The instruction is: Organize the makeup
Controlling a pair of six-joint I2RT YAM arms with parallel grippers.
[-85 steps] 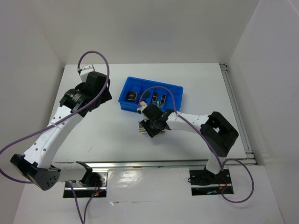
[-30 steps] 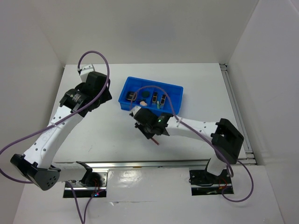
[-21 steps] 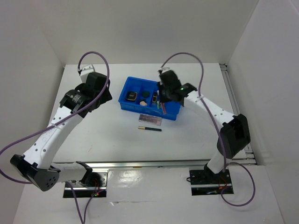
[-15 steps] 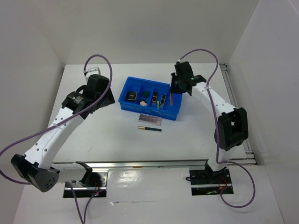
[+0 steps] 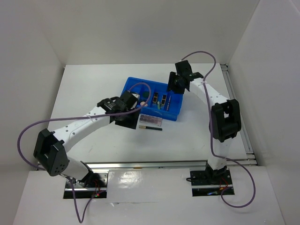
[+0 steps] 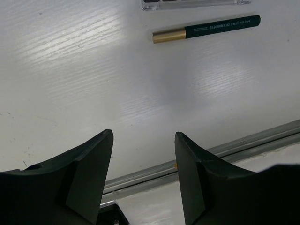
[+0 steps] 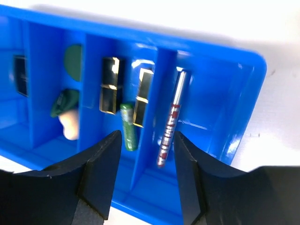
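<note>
Blue tray (image 7: 243,70): directly under the right claw (image 7: 145,161), resting on the white counter (image 6: 93,70).
Right claw: released, fingers spread, nothing between them.
Red pencil (image 7: 171,117): lies in the tray's end compartment, just ahead of the right claw.
Black-gold cases (image 7: 110,84): two, together in one compartment ahead of that claw, a green tube (image 7: 127,133) close by them.
Peach sponge (image 7: 70,126): ahead and to the left of the right claw, near the dark green round piece (image 7: 74,61).
Left claw (image 6: 143,159): released and empty, over bare counter.
Gold-capped pencil (image 6: 206,28): flat on the counter, ahead of the left claw, apart from it.
Flat palette (image 6: 197,3): just beyond that pencil.
</note>
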